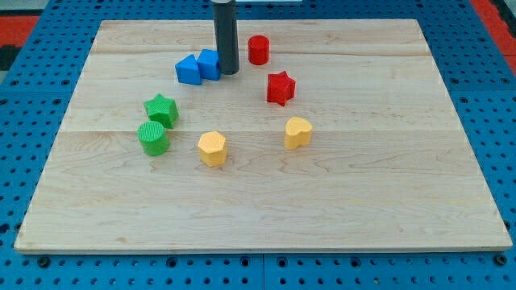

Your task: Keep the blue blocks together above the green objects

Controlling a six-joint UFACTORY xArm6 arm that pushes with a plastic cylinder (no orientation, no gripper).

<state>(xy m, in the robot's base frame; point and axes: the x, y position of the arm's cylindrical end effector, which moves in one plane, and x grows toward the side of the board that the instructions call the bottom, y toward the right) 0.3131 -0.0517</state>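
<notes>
1. Pale wooden board (387, 201) on a blue pegboard table (40, 56); eight small blocks lie on it.
2. Landmark: the green star block (161, 109). All places are given from it.
3. My tip (229, 72) is toward the view's top and right of the star, touching or just beside the right face of the blue cube (210, 64). I carry no jaws, only a bare rod, holding nothing.
4. The blue cube and the blue angular block (189, 70) touch each other, above and slightly right of the star. The green cylinder (152, 138) sits just below the star, near it.
5. Judgement: the blue pair already sits together above the greens; a small push toward the view's left would centre it.
6. Handling, judged: small, stiff, light plastic pieces that likely slide easily on smooth wood and may spin if struck off-centre. Contact is best made square on a flat side, low down.
7. Others: red cylinder (258, 50) and red star (280, 88) well to the right; two yellow blocks (212, 149) (297, 132) below right.
</notes>
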